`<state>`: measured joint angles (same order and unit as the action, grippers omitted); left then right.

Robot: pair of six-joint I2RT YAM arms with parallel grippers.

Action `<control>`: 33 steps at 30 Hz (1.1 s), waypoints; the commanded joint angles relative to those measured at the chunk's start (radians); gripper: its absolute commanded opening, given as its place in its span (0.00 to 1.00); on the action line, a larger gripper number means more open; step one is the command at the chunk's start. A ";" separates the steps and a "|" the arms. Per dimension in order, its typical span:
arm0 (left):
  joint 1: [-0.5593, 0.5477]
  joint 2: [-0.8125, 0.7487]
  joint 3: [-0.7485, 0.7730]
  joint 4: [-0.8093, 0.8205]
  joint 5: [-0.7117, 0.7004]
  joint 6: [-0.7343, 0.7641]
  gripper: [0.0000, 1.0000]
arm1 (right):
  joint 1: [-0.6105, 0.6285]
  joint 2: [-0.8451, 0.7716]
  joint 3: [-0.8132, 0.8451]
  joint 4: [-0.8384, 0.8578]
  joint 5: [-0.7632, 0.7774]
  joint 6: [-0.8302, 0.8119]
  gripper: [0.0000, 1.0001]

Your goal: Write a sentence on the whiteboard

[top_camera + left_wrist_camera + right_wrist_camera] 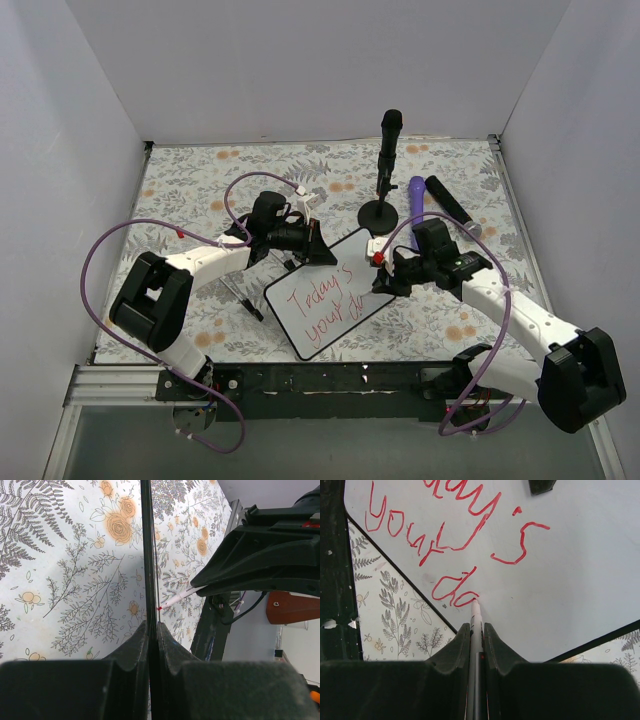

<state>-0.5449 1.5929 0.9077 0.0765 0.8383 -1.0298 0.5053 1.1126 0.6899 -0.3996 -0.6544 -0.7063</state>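
The right gripper is closed tight on a thin white marker, the barrel pinched between its two fingers; the marker's tip touches the whiteboard at the end of the red letters "da"; those letters continue the second line of the rest of the sentence, red cursive reading "Today's your" in two slanted lines. The left gripper is also fully closed, clamped on the board's thin black frame, which runs edge-on up the middle of the left wrist view. From above, the board lies diagonally near the front middle of the floral cloth, between the two grippers, the left one at its far edge, the right one over its right side; whether the held edge is off the cloth I cannot tell. Near the board's far corner stands a black upright stand on a round base; just right of it lie a purple cylinder and a black cylinder, side by side.
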 commanded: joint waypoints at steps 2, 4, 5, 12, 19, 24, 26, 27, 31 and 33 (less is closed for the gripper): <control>-0.001 -0.050 -0.003 0.052 0.005 0.089 0.00 | -0.001 -0.033 0.014 0.100 0.032 0.011 0.01; -0.001 -0.048 -0.001 0.052 0.007 0.091 0.00 | -0.001 -0.034 0.011 0.100 0.029 0.011 0.01; -0.001 -0.050 -0.001 0.052 0.005 0.089 0.00 | -0.001 -0.034 0.011 0.099 0.027 0.010 0.01; -0.001 -0.053 -0.001 0.048 0.001 0.097 0.00 | -0.002 -0.019 0.008 0.030 0.030 -0.031 0.01; -0.001 -0.051 -0.001 0.046 0.001 0.099 0.00 | -0.007 0.012 0.011 -0.062 0.015 -0.074 0.01; -0.001 -0.054 -0.001 0.042 0.001 0.102 0.00 | -0.008 0.035 0.023 -0.085 0.029 -0.078 0.01; -0.001 -0.053 -0.001 0.043 -0.001 0.100 0.00 | -0.010 0.032 0.025 -0.079 0.041 -0.070 0.01; -0.001 -0.050 -0.001 0.043 0.001 0.102 0.00 | -0.011 0.027 0.026 -0.076 0.041 -0.067 0.01; -0.001 -0.048 -0.001 0.043 0.001 0.102 0.00 | -0.027 -0.010 0.036 -0.059 -0.011 -0.064 0.01; -0.001 -0.051 -0.003 0.042 0.001 0.100 0.00 | -0.036 -0.036 0.039 -0.045 -0.034 -0.061 0.01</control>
<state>-0.5446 1.5929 0.9077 0.0757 0.8387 -1.0283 0.4892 1.1316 0.6899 -0.4767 -0.6525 -0.7609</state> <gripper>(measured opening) 0.052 0.184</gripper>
